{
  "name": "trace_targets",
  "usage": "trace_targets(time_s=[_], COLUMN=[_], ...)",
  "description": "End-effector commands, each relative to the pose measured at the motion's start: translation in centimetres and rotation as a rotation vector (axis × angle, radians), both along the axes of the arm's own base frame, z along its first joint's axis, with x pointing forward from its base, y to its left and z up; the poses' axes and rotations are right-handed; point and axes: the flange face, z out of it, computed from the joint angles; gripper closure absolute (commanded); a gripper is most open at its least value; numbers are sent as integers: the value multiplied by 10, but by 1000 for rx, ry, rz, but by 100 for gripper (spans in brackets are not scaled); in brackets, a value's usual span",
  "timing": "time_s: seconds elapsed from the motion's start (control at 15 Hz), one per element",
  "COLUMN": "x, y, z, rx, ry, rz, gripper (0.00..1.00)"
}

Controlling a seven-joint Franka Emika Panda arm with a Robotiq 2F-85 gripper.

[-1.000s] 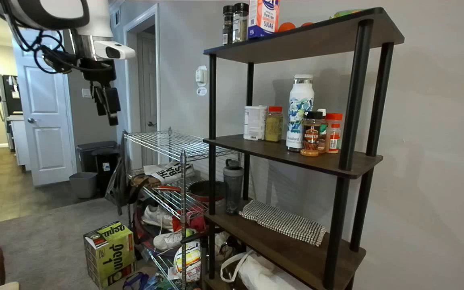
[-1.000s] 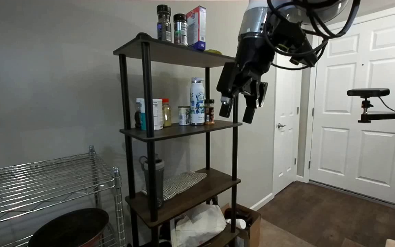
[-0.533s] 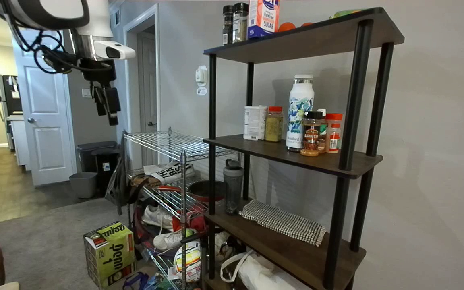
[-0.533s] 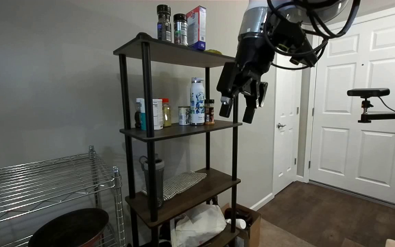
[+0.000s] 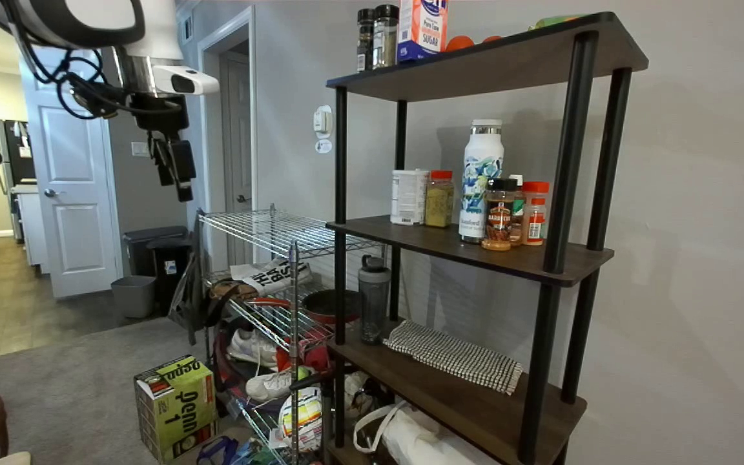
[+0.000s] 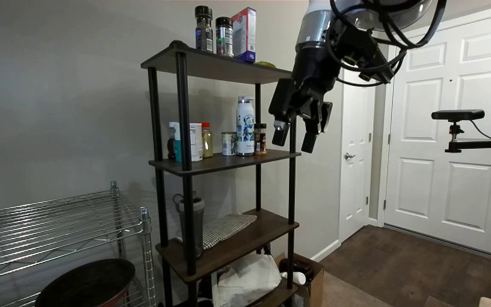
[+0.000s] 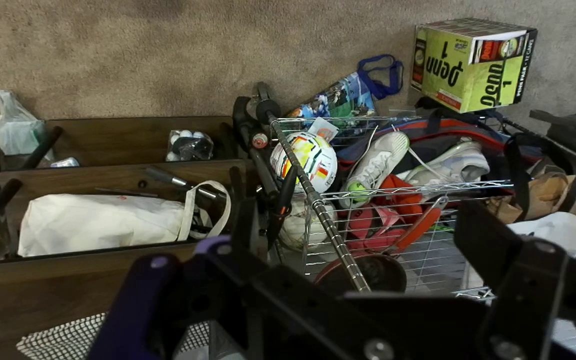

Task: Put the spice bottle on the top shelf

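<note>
Fingers (image 6: 309, 143) of the black gripper (image 6: 295, 140) stand wide apart, their tips angled downward. Past them, the wrist view looks onto a wire rack (image 7: 314, 200) with white shoes (image 7: 380, 152) and a patterned ball (image 7: 313, 160), and onto a cream tote bag (image 7: 103, 222) lying on a low board (image 7: 93, 180) of the dark shelving unit (image 5: 571, 148). The gripper hangs from the arm (image 5: 154, 32), and in an exterior view a clear gap shows between it and that unit.

On the second board (image 5: 423, 237), one below the top shelf (image 5: 495, 74), stand a black-capped orange-brown spice bottle (image 5: 498, 219), just beside the tall white bottle (image 5: 479, 194), and a red-capped yellowish spice bottle (image 5: 439, 201), near a white canister (image 5: 408, 197); which of these two the task means, I cannot tell. Small red-capped bottles (image 5: 535, 223) stand close by the orange-brown one.

Up on the top shelf are two black-capped jars (image 5: 385, 37) beside a sugar carton (image 5: 422, 32). Farther down, a gray shaker bottle (image 5: 374, 300) stands near a checked cloth (image 5: 453, 358) on the third board (image 5: 469, 407). A yellow-green Penn box (image 5: 181, 410) sits on the carpet (image 5: 88, 374) beside the rack.
</note>
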Motion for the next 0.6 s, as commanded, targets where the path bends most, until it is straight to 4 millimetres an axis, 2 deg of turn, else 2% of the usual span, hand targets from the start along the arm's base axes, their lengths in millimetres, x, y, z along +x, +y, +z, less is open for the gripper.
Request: trace_targets(time_s=[0.0,0.27,0.53], x=[22,55,90], y=[7,14,6], z=[2,11,24], rx=[-30,-81,-104], ry=[-2,-39,-108], rz=[-21,-44,-103], gripper=[0,0,0])
